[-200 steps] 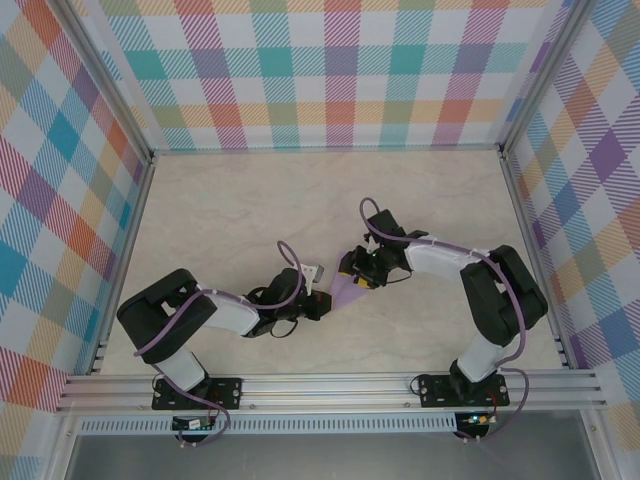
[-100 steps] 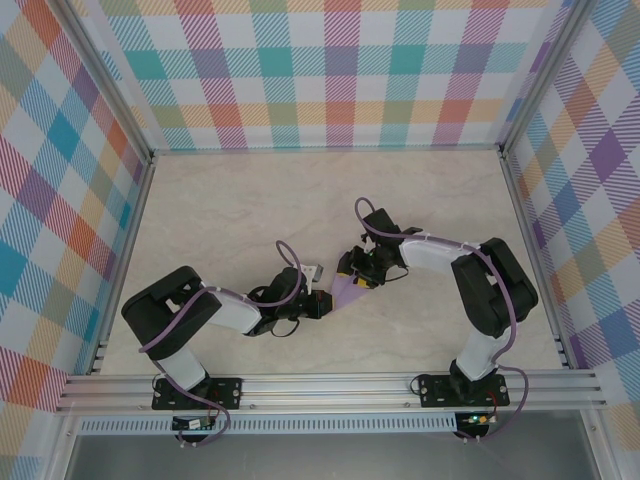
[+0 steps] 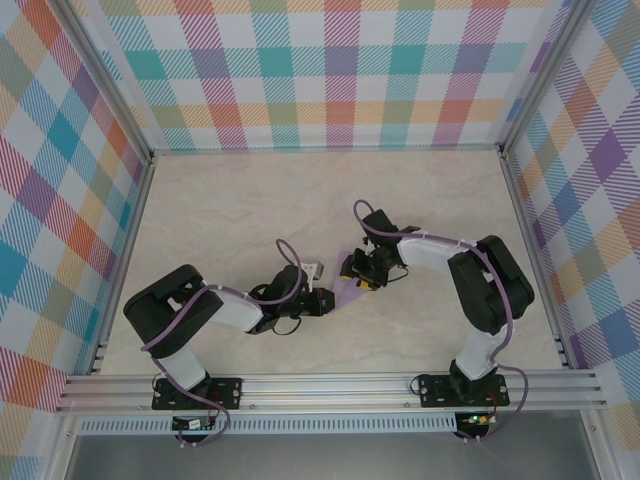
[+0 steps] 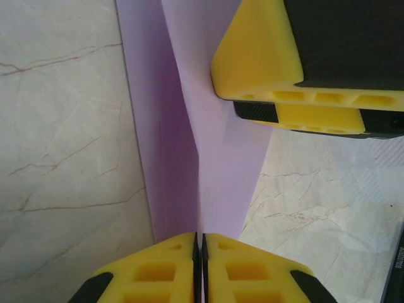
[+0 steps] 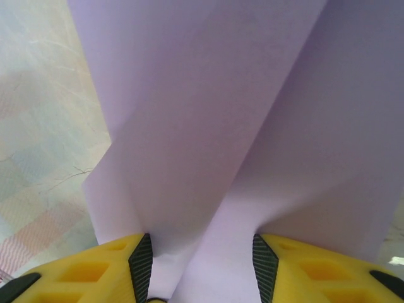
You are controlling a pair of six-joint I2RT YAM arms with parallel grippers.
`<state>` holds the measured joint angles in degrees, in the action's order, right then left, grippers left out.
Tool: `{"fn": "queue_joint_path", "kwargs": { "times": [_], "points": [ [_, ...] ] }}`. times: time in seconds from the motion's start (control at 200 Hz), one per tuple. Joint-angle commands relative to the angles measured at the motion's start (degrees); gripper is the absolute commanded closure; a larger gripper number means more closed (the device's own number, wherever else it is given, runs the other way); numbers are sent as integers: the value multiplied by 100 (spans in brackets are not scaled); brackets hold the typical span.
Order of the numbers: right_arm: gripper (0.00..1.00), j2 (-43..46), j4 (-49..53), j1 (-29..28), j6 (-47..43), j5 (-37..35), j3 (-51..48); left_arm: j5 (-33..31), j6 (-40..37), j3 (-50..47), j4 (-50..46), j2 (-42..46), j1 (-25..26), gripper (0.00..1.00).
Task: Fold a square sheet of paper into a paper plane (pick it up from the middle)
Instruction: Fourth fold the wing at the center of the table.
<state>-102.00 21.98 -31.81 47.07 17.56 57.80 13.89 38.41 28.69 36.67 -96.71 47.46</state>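
Note:
The square sheet of paper (image 3: 345, 289), lavender and folded along a centre crease, lies between my two grippers at mid-table. My left gripper (image 3: 320, 300) is shut on its near end; in the left wrist view the yellow jaws (image 4: 199, 238) pinch the crease and the folded paper (image 4: 214, 145) runs away from them. My right gripper (image 3: 357, 271) is at the paper's other end. In the right wrist view it (image 5: 202, 268) stands open, the creased paper (image 5: 208, 126) lying between its spread fingers (image 5: 140, 265). Those yellow right fingers (image 4: 284, 69) rest over the paper in the left wrist view.
The pale marble table (image 3: 240, 210) is walled by checked panels on three sides. An aluminium rail (image 3: 330, 385) with both arm bases runs along the near edge. Purple cables loop over both arms (image 3: 290, 265).
The right arm's elbow has drawn in to the left and its gripper has edged slightly toward the paper. The left gripper keeps its hold and has crept a little to the right.

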Motion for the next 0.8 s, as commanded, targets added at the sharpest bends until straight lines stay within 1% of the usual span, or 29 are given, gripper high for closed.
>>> {"fn": "queue_joint_path", "kwargs": {
  "times": [0.0,0.13,0.27,0.315,0.355,0.46,0.545,0.69,0.795],
  "points": [
    [51,-193,280,-13,-90,-195,124,118,97,137,20,-24,-80,82],
    [51,-315,412,-14,-63,-279,153,111,196,124,-153,208,-164,68],
    [51,-393,521,-10,-25,-381,168,-169,187,102,-831,781,-312,53],
    [51,-422,540,-14,-30,-406,170,-306,178,117,-1111,986,-349,50],
    [51,-444,573,-14,-23,-420,177,-397,176,133,-1301,1125,-387,48],
    [51,-512,637,-18,-19,-453,204,-285,280,221,-1496,1258,-466,48],
    [51,-580,726,-42,-40,-507,253,-6,388,374,-1475,1138,-483,51],
    [52,-696,882,-82,-118,-585,351,567,664,667,-1245,748,-564,62],
    [52,-789,906,-88,-179,-557,372,933,759,927,-1223,406,-613,72]
  ]
}}
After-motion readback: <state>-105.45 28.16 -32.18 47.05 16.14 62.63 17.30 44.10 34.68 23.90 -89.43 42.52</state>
